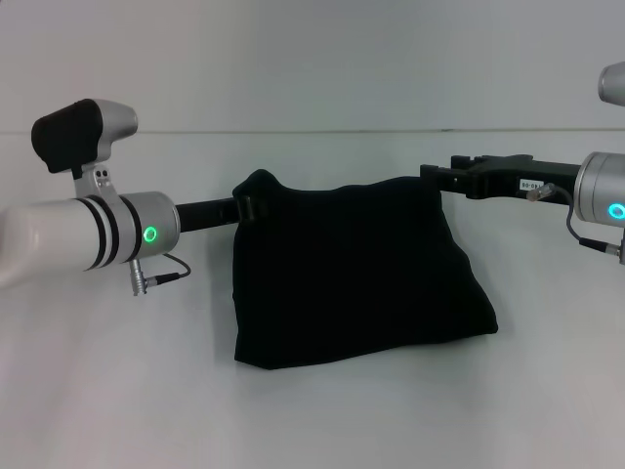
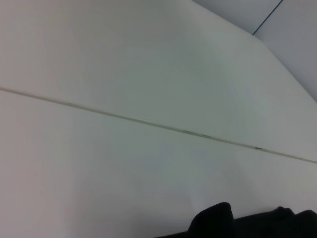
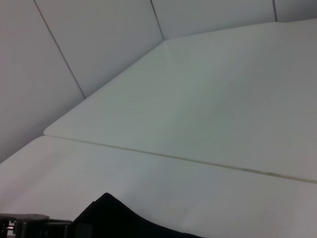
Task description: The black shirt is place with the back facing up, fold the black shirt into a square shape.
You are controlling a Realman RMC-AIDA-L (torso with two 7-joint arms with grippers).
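Observation:
The black shirt [image 1: 356,278] lies as a folded, roughly rectangular sheet in the middle of the head view. Its lower edge rests on the white table [image 1: 322,410]. No lettering shows on it. My left gripper [image 1: 250,207] is shut on the shirt's upper left corner, where the cloth bunches up. My right gripper [image 1: 436,177] is part open at the upper right corner at about the same height. A strip of the black cloth shows in the left wrist view [image 2: 257,225] and a peak of it in the right wrist view [image 3: 111,218].
The white table runs back to a pale wall, with a thin seam across it [image 2: 148,124]. Both arms reach in from the sides, the left forearm [image 1: 88,234] low at the left and the right wrist [image 1: 601,195] at the right edge.

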